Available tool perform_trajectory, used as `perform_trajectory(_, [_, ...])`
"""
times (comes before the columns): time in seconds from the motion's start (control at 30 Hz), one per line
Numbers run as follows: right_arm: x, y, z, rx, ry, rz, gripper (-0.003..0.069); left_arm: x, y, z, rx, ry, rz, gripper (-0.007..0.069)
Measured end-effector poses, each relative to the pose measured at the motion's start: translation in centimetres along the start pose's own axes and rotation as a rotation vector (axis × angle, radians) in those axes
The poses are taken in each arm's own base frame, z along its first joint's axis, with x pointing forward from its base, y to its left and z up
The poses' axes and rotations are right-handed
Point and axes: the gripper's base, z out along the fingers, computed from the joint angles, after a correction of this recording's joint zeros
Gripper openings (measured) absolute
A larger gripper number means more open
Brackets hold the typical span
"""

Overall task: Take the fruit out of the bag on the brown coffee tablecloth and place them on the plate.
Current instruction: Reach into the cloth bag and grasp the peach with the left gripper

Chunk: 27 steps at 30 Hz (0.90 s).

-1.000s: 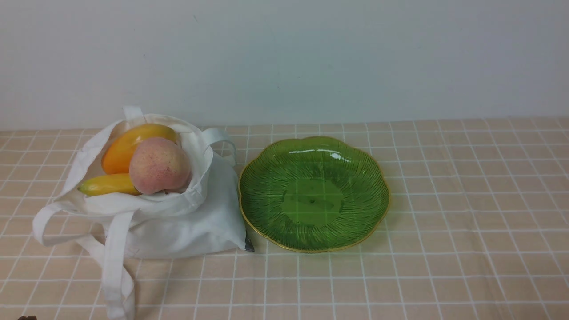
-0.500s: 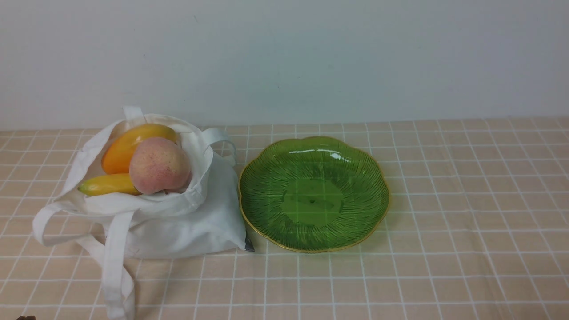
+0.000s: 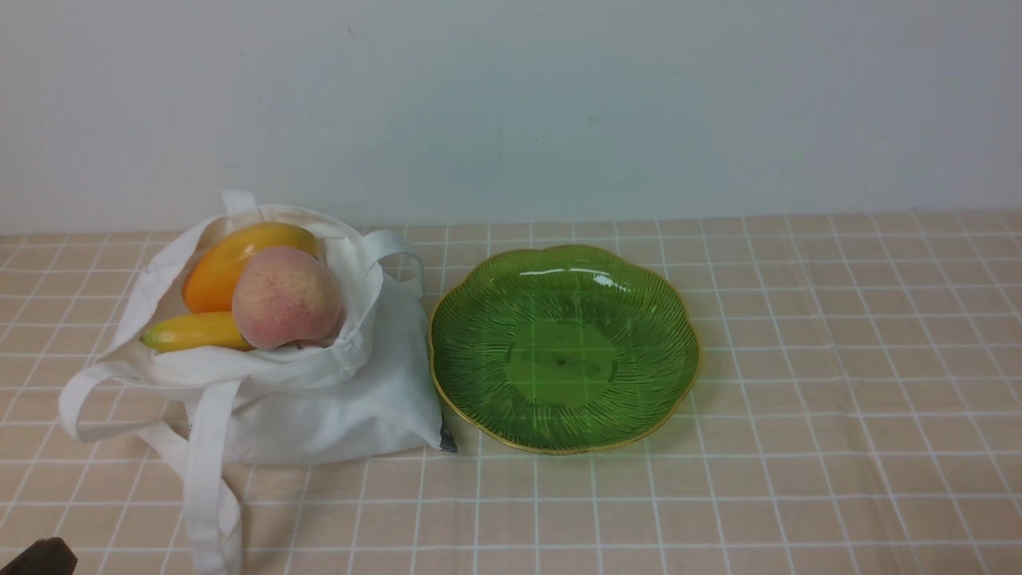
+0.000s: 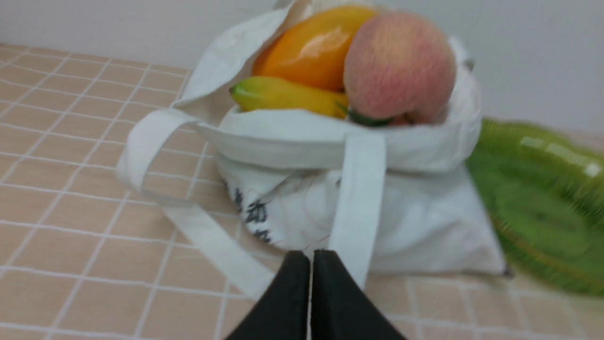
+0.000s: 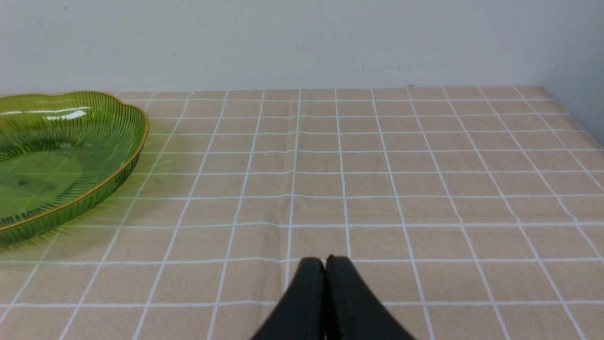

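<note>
Front view: the bag point(image 3: 319, 399) lay on the tablecloth point(image 3: 798, 479), holding the peach point(image 3: 286, 297), mango point(image 3: 219, 267) and banana point(image 3: 192, 331). The plate point(image 3: 564, 348) stood just beside it.

Left wrist view: the left gripper point(image 4: 310, 257) was clenched on nothing, with the bag directly beyond its fingertips.

Right wrist view: the right gripper point(image 5: 324, 262) was clenched on nothing, with the plate well apart.

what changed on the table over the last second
A dark part of the left arm has come further into the front view's lower left corner. Nothing was gripped or released. The soft white cloth tote bag, its speckled pink peach, orange mango and yellow banana, and the green scalloped glass plate stayed put.
</note>
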Motion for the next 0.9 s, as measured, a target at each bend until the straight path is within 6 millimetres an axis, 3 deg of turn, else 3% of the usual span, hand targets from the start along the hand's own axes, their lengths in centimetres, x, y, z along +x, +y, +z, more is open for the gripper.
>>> perform_trajectory(0.3, [0.0,0.0,0.0,0.0,0.0,0.0,-0.0014,-1.9,-0.3,-0.2,0.054,-0.205,-0.189,-0.0008])
perform_trajectory(0.4, [0.0,0.0,0.0,0.0,0.0,0.0,-0.0014,-3.6,-0.3,-0.7,0.075,-0.399,-0.225,-0.0008])
perform_trajectory(0.57, [0.0,0.0,0.0,0.0,0.0,0.0,-0.0014,-6.7,-1.4,-2.1,0.12,-0.482,-0.227,-0.0008])
perform_trajectory(0.6, [0.0,0.0,0.0,0.0,0.0,0.0,-0.0014,-8.4,-2.3,-2.8,0.137,-0.445,-0.213,-0.0008])
perform_trajectory(0.7, [0.0,0.0,0.0,0.0,0.0,0.0,-0.0014,-11.1,-3.8,-2.8,0.133,-0.264,-0.169,-0.0008])
perform_trajectory(0.9, [0.0,0.0,0.0,0.0,0.0,0.0,-0.0014,-14.7,-6.3,0.5,0.084,0.296,-0.023,-0.0008])
